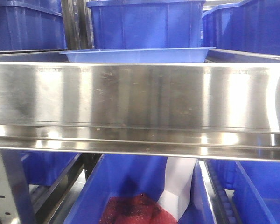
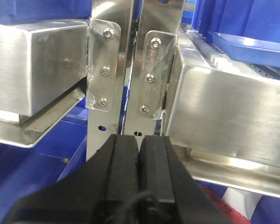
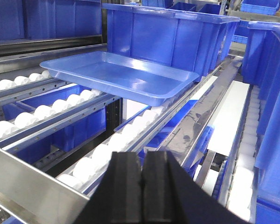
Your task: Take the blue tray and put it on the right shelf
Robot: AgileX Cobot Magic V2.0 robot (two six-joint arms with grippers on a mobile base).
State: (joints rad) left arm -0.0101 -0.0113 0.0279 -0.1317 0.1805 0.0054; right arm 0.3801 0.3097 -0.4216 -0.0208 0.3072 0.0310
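The shelf (image 1: 140,105) fills the front view, its wide steel rail running edge to edge and catching bright glare. In the right wrist view its white rollers (image 3: 42,112) run in tracks from the near rail away toward the back. Deep blue bins (image 1: 147,23) stand at the rear of the rack, and more bins sit on the level below, one holding something red (image 1: 135,210) beside a white sheet (image 1: 179,186).

And there is the tray (image 3: 119,77), lying flat on the roller tracks, open side up, just in front of the big bin (image 3: 170,35) behind it. From the front only its flared rim and shallow wall peek above the rail (image 1: 135,56).

Now the right gripper (image 3: 142,186): low in its own view, its black pads pressed together, nothing between them. The tray lies ahead of it and a little to the left, farther up the rollers, well apart from the fingertips. No contact.

The left gripper (image 2: 139,172) is also pinched closed and empty, pointing at the bolted upright brackets (image 2: 126,70) where two shelf sections meet. From here the tray (image 2: 252,46) shows only as a corner at upper right, resting past the steel rail, well clear of this gripper.
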